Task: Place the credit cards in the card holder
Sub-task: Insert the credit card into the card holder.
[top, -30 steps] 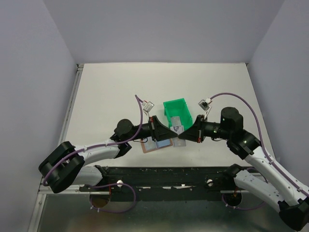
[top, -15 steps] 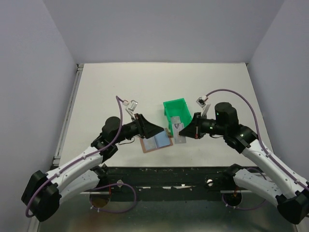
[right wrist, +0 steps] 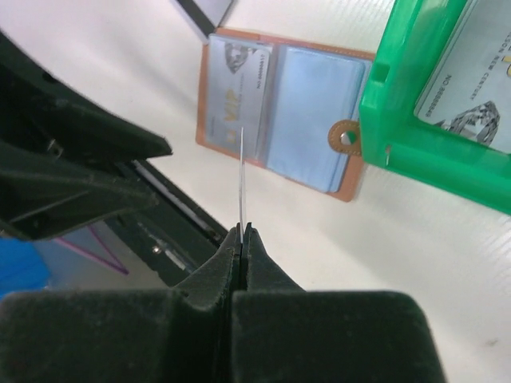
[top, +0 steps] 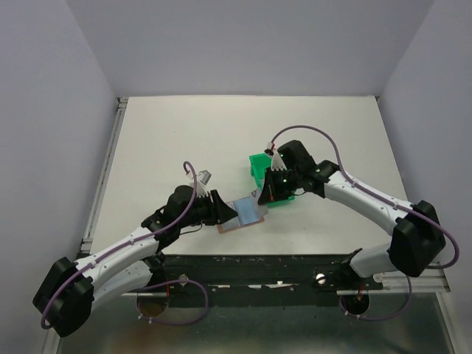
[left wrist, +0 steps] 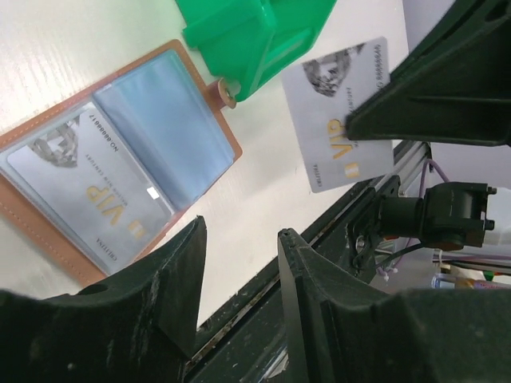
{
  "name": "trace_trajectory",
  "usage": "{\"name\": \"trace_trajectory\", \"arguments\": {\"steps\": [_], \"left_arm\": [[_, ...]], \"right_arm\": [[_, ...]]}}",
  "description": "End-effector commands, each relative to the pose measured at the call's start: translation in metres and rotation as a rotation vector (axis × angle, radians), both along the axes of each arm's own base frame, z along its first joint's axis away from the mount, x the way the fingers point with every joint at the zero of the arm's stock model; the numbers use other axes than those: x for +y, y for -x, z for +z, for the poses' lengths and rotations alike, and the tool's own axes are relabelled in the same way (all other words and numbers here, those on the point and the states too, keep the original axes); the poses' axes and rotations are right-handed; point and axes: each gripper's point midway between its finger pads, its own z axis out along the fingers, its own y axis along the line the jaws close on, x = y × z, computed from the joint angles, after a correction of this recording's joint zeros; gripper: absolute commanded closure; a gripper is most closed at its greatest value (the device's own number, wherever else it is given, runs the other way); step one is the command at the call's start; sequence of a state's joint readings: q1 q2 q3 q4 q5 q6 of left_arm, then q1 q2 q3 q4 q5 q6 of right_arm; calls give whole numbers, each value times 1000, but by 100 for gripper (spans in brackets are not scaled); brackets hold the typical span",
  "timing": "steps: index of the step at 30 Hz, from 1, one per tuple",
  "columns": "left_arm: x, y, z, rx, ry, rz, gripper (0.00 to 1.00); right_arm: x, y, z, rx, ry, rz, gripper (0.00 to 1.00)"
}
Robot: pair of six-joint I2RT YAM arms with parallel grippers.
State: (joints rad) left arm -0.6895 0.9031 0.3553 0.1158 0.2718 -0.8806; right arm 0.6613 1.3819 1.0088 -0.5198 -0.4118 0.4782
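Tan leather card holder (right wrist: 348,177) lies open and flat on the table (top: 184,140), ahead of and below the right pincer (right wrist: 242,231). Its long axis runs crosswise to that pincer's reach. The right pincer is pressed together on the held card (left wrist: 339,116), which is seen edge-on from the right wrist and stands out past the tips toward the holder. In that view the card's edge lines up over the pocket already filled by the stowed card (right wrist: 234,88), while the empty sleeve (right wrist: 307,120) sits just to its right. The coming insertion therefore appears to need a small sideways shift and a flattening of the card.

The left pincer (left wrist: 239,235) hangs on the holder's opposite side, spread and holding nothing. It is near enough to steady the leather.

A green bin (right wrist: 415,120) stands just beside the snap tab (right wrist: 344,137), and contact cannot be told. It contains the binned card (right wrist: 471,88) and crowds the sleeve's right flank.
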Motion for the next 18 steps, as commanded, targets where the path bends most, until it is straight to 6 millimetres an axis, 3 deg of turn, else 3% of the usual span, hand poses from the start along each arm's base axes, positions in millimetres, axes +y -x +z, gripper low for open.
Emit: {"name": "trace_trajectory", "arguments": {"steps": [1, 5, 10, 18], "left_arm": [[4, -1, -7, 2, -25, 22, 50], [5, 1, -12, 10, -45, 14, 49], [7, 0, -17, 16, -55, 18, 50], [9, 2, -22, 25, -57, 29, 50]], "right_arm": [[-4, -15, -23, -26, 154, -6, 100], [-12, -32, -40, -50, 286, -35, 100], [-54, -63, -54, -135, 577, -136, 100], [-105, -84, -45, -249, 836, -283, 100]]}}
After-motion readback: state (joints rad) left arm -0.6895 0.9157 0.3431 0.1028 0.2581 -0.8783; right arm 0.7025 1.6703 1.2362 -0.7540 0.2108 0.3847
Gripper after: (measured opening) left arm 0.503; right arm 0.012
